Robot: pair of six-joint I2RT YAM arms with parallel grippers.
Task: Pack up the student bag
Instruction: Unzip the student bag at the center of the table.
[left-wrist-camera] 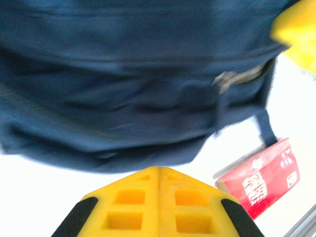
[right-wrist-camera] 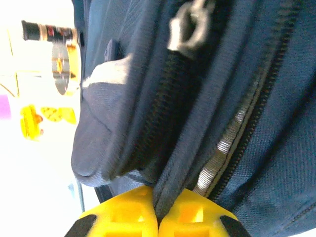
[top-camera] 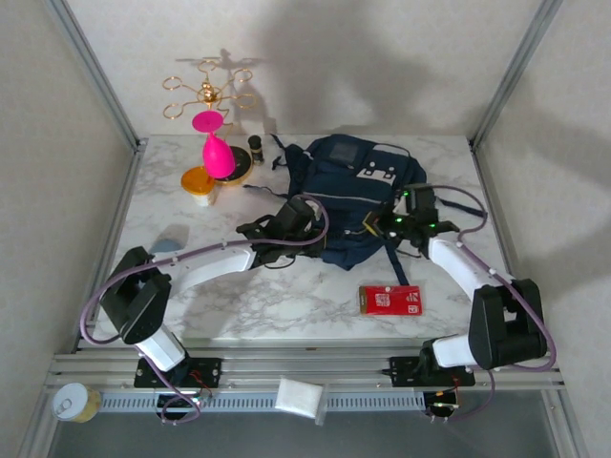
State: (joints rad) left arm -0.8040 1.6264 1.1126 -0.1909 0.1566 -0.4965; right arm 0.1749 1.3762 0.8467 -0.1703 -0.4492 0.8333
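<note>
The student bag (top-camera: 348,191), a navy backpack with a grey panel and a dotted white patch, lies flat at the table's centre back. My right gripper (top-camera: 389,225) is at its near right edge. In the right wrist view the right gripper (right-wrist-camera: 159,210) is shut on a navy fold of the student bag (right-wrist-camera: 276,148) beside the zip, below a grey zipper pull (right-wrist-camera: 190,27). My left gripper (top-camera: 310,221) is at the bag's near left side. Seen from the left wrist, the left gripper (left-wrist-camera: 159,170) is shut and empty, just short of the student bag (left-wrist-camera: 123,84).
A red packet (top-camera: 389,300) lies flat near the front right, and the red packet (left-wrist-camera: 261,180) also lies right of my left fingers. At the back left stand a gold stand (top-camera: 205,93), a pink goblet (top-camera: 216,153), an orange-lidded tub (top-camera: 199,181) and a small dark bottle (top-camera: 255,145).
</note>
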